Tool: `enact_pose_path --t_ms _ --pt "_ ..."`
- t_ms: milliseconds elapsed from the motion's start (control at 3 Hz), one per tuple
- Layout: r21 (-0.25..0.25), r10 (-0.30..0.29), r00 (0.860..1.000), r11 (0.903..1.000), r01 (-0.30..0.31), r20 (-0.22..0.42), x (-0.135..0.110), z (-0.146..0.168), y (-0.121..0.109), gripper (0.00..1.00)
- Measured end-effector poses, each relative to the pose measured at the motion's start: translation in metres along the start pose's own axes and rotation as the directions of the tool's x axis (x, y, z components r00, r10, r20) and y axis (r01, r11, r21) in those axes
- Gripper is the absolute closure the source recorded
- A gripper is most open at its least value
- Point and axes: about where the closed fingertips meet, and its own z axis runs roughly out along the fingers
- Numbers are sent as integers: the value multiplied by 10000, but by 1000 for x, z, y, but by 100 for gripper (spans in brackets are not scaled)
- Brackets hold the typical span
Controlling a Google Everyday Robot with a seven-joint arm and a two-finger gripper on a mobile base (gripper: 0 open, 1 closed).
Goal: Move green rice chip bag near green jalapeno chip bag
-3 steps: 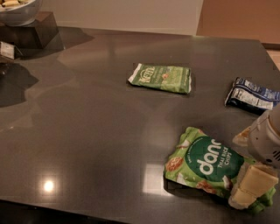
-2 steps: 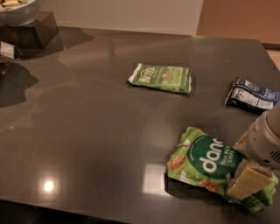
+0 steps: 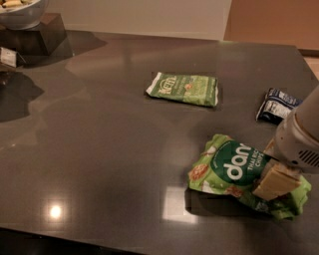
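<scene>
1. One cream, flat finger (image 3: pixel 277 180) shows, lying across the right part of the green rice chip bag (image 3: pixel 227 167). The other is hidden behind the bag. The bag's foil bunches up around the visible one, so the grip looks closed on the bag.
2. Gripper (image 3: pixel 273 186) sits at the lower right of the view, low over the table. Its white, rounded arm housing (image 3: pixel 299 142), w/ a vent grille, runs off the right edge.
3. The green rice chip bag is large, puffy, bright-green foil w/ a dark green circle & big white letters "dan" showing. It's crumpled & tilted, w/ a dark shadow under it, near the table's front right.
4. Green jalapeno chip bag (image 3: pixel 184 88): smaller, flat, rectangular, darker green w/ white ends. It lies flat toward the table's middle-back, up & left of the rice bag & well apart from it.
5. Dark blue-and-white snack bag (image 3: pixel 276 104) lies flat by the right edge, behind the gripper, apart from both green bags.
6. Dark grey glossy table (image 3: pixel 99 149) carries all three; a bright light reflection shows near the front left.
7. Far back left: white round bowl (image 3: pixel 22 12) on a dark brown block (image 3: pixel 37 39). Bowl contents are too cut off to tell.
</scene>
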Motion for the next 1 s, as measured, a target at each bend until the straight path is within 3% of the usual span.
enact_pose_path --t_ms 333,667,1000 --pt "456 -12 9998 9990 3 192 -28 -25 -29 100" --pt "759 67 9984 9971 -110 560 -57 -47 -66 100" --pt "903 156 9954 9956 -241 941 -85 -50 -105 100"
